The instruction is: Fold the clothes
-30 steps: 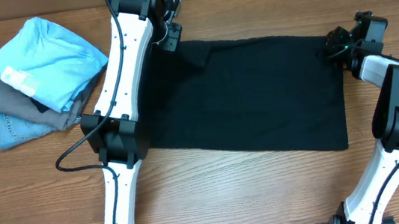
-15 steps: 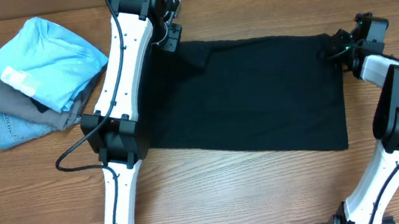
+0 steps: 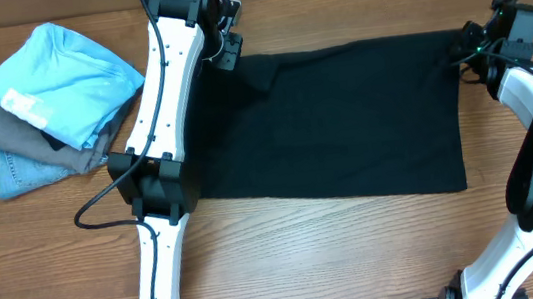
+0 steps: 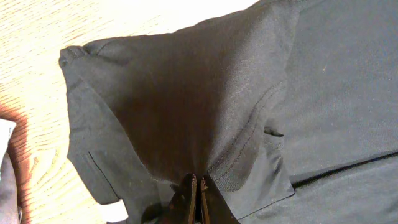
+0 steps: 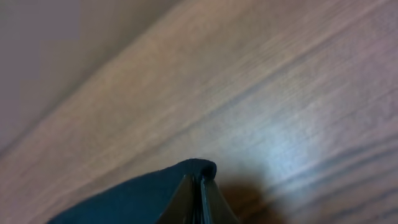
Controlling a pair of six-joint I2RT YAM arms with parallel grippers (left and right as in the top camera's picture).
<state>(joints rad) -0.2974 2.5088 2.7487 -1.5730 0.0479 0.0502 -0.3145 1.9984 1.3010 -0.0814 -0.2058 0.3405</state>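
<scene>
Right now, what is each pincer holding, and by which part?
The black shirt: the left pincer pinches fabric at its far-left corner, the right pincer its far-right corner.

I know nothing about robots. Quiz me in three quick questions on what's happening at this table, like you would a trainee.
1. True or false: the black garment lies on top of the clothes pile.
2. Which piece tops that pile? A) light blue shirt B) red towel C) white sock
3. What do the left gripper and right gripper each pinch?
Key: 1 false, it lies spread on the table; 2 A; 3 the black garment.
</scene>
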